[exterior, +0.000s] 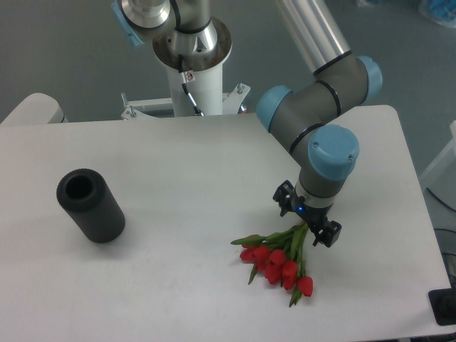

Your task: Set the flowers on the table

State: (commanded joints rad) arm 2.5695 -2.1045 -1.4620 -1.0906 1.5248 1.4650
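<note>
The flowers (279, 262) are a bunch of red tulip buds with green stems and leaves. They lie low over the white table (185, 178) at the front right, buds toward the front. My gripper (305, 226) points down at the stem end of the bunch. The stems seem to run up into it, but it is fully open, and the fingers are plainly visible below the wrist. I cannot tell whether the buds touch the tabletop.
A black hollow cylinder (91, 205) stands upright at the left of the table. The arm's white base column (192, 78) stands at the back edge. The table's right edge is close to the gripper.
</note>
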